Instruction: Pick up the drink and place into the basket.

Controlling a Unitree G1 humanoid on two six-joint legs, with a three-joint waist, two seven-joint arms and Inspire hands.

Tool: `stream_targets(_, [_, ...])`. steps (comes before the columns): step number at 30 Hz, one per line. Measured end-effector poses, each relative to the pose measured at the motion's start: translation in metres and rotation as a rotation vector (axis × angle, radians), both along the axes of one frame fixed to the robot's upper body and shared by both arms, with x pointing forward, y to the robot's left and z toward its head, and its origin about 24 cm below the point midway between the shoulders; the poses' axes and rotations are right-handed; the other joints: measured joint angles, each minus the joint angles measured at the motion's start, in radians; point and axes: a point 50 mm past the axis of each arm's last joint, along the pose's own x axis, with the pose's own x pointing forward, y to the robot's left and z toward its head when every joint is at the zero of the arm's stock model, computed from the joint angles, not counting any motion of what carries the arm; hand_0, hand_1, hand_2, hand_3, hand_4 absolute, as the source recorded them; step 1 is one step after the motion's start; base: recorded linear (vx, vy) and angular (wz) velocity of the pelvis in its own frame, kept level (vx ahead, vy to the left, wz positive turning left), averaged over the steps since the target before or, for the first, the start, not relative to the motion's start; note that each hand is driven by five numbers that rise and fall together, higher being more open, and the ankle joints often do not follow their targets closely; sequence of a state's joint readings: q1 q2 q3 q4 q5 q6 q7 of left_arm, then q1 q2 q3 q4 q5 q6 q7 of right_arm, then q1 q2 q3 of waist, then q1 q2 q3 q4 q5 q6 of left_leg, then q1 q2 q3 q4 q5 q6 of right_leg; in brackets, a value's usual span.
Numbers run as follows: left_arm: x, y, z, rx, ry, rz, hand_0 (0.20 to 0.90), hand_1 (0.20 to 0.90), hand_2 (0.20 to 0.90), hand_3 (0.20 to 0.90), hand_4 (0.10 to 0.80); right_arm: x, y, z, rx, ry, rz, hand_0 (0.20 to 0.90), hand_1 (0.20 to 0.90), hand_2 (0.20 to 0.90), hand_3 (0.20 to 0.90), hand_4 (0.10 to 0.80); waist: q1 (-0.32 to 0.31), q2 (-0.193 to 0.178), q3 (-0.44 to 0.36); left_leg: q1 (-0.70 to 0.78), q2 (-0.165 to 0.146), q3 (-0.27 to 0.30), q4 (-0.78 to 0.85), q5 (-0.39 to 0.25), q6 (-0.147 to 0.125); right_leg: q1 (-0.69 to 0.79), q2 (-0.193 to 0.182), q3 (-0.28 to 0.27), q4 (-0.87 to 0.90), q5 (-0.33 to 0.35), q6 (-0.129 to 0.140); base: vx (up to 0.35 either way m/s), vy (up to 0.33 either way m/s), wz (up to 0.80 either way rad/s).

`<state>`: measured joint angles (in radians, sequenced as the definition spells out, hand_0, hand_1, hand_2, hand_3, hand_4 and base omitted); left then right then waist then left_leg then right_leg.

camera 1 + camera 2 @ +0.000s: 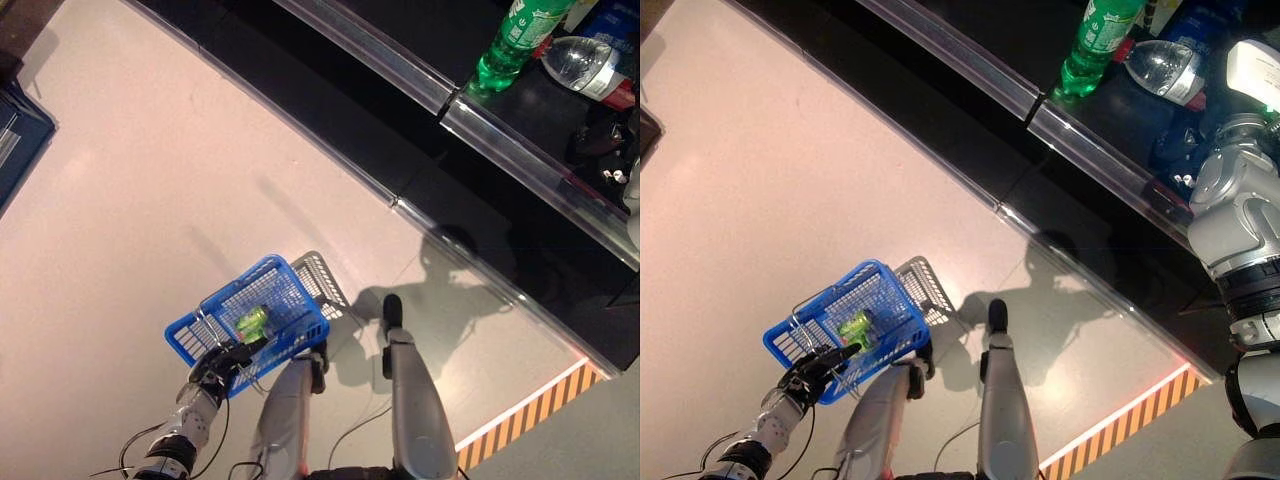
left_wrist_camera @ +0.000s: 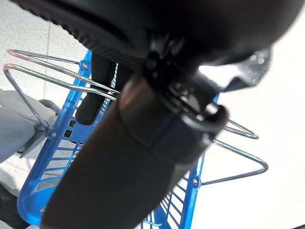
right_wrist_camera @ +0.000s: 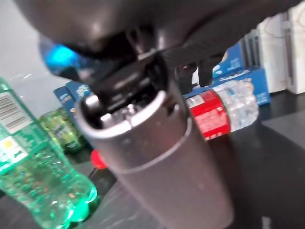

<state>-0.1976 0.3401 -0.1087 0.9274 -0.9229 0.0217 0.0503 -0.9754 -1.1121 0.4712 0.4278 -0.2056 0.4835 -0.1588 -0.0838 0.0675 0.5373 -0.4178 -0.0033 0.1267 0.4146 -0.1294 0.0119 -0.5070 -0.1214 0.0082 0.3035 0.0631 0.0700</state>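
Observation:
My left hand (image 1: pixel 225 362) is shut on the wire handles (image 2: pixel 57 71) of a blue basket (image 1: pixel 290 340) that hangs low at the lower left. A small green drink (image 1: pixel 252 322) lies inside it. My right hand (image 1: pixel 1180 150) reaches onto the dark shelf (image 1: pixel 1110 120) at the upper right; its fingers stand wide open. Past its thumb (image 3: pixel 157 157), a green bottle (image 3: pixel 33 176) stands upright and a clear bottle with a red label (image 3: pixel 224 107) lies on its side. Both bottles also show at the top of the eye views, green bottle (image 1: pixel 1095 40), clear bottle (image 1: pixel 1165 65).
The blue basket's shadow falls right behind it. A shiny rail (image 1: pixel 400 75) runs along the shelf's front edge. Blue boxes (image 3: pixel 243 76) stand behind the bottles. A dark blue crate (image 1: pixel 15 130) is at the far left. A yellow-black striped strip (image 1: pixel 530 405) marks the floor at the lower right.

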Motion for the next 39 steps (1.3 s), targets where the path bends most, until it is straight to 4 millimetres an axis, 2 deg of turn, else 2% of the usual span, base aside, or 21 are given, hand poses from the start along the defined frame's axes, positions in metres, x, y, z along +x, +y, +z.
stream_targets(4, [0.000, 0.000, 0.000, -0.001, 0.001, -0.001, 0.300, 0.300, 0.300, 0.200, 0.100, 0.000, -0.007, -0.003, 0.011, 0.011, -0.029, 0.900, 0.900, 0.900, 0.900, 0.800, 0.003, 0.003, 0.000, 0.000, 0.000, 0.000, -0.007, 0.002, -0.002, -0.002, 0.000, 0.000, -0.004, 0.000, 0.000, -0.007, -0.045, 0.00])
stream_targets(12, [0.008, -0.005, 0.002, -0.005, -0.005, -0.046, 0.300, 0.300, 0.300, 0.200, 0.100, 0.004, -0.013, 0.017, 0.012, -0.010, -0.069, 0.900, 0.900, 0.900, 0.900, 0.800, 0.022, 0.027, 0.002, -0.006, 0.002, 0.001, -0.024, 0.007, -0.007, -0.021, 0.005, 0.001, -0.002, 0.000, -0.004, 0.010, -0.056, -0.02])
stream_targets(18, [0.008, -0.003, 0.003, 0.001, -0.002, -0.053, 0.300, 0.300, 0.300, 0.200, 0.100, 0.003, -0.011, 0.033, -0.008, -0.034, -0.077, 0.900, 0.900, 0.900, 0.900, 0.800, 0.022, 0.029, 0.002, -0.008, 0.005, 0.000, -0.031, 0.011, -0.014, -0.032, 0.008, 0.001, 0.008, -0.004, -0.009, 0.026, -0.055, -0.01])
stream_targets(21, [0.009, -0.001, 0.004, 0.003, -0.003, -0.056, 0.300, 0.300, 0.300, 0.200, 0.100, 0.001, -0.010, 0.047, -0.032, -0.044, -0.084, 0.900, 0.900, 0.900, 0.900, 0.800, 0.024, 0.031, 0.002, -0.024, 0.009, 0.000, -0.031, 0.017, -0.020, -0.050, 0.012, 0.001, 0.009, -0.002, -0.015, 0.017, -0.046, -0.01])
stream_targets(29, [0.011, 0.000, 0.007, 0.004, -0.020, -0.069, 0.300, 0.300, 0.300, 0.200, 0.100, 0.000, -0.005, 0.062, -0.033, -0.048, -0.070, 0.900, 0.900, 0.900, 0.900, 0.800, 0.025, 0.032, 0.001, -0.030, 0.016, -0.003, -0.049, 0.029, -0.031, -0.065, 0.022, 0.002, 0.008, 0.002, -0.026, 0.001, -0.012, -0.01])
stream_targets(34, [0.011, 0.001, 0.007, 0.004, -0.021, -0.070, 0.300, 0.300, 0.300, 0.200, 0.100, -0.006, -0.007, 0.072, -0.012, 0.062, -0.056, 0.900, 0.900, 0.900, 0.900, 0.800, 0.027, 0.031, 0.001, -0.032, 0.016, -0.005, -0.048, 0.031, -0.032, -0.066, 0.023, 0.002, 0.008, 0.003, -0.028, 0.000, 0.000, 0.00])
stream_targets(35, [0.010, 0.001, 0.007, 0.002, -0.018, -0.071, 0.300, 0.300, 0.300, 0.200, 0.100, -0.007, -0.006, 0.074, 0.003, 0.093, -0.050, 0.571, 0.571, 0.571, 0.516, 0.416, 0.028, 0.031, 0.001, -0.032, 0.016, -0.005, -0.046, 0.031, -0.032, -0.066, 0.023, 0.001, 0.009, 0.004, -0.028, 0.000, 0.000, 0.00])
stream_targets(37, [0.010, 0.002, 0.007, 0.000, -0.017, -0.072, 0.300, 0.300, 0.300, 0.200, 0.100, -0.007, -0.008, 0.074, 0.024, 0.140, -0.045, 0.451, 0.451, 0.451, 0.376, 0.276, 0.029, 0.030, 0.000, -0.030, 0.016, -0.008, -0.045, 0.032, -0.033, -0.062, 0.022, 0.000, 0.009, 0.004, -0.029, -0.009, -0.009, 0.02])
stream_targets(38, [0.010, 0.002, 0.007, -0.002, -0.018, -0.076, 0.300, 0.300, 0.300, 0.200, 0.100, -0.007, -0.008, 0.074, 0.033, 0.163, -0.041, 0.300, 0.300, 0.300, 0.200, 0.100, 0.029, 0.029, 0.000, -0.029, 0.016, -0.009, -0.044, 0.032, -0.033, -0.060, 0.022, -0.001, 0.010, 0.004, -0.030, -0.021, -0.032, 0.04])
stream_targets(39, [0.010, 0.002, 0.007, -0.008, -0.022, -0.086, 0.300, 0.300, 0.300, 0.200, 0.100, -0.007, -0.011, 0.075, 0.045, 0.177, -0.046, 0.300, 0.300, 0.300, 0.200, 0.100, 0.034, 0.029, 0.000, -0.025, 0.016, -0.011, -0.044, 0.033, -0.033, -0.054, 0.022, -0.002, 0.010, 0.005, -0.030, -0.025, -0.043, 0.03])
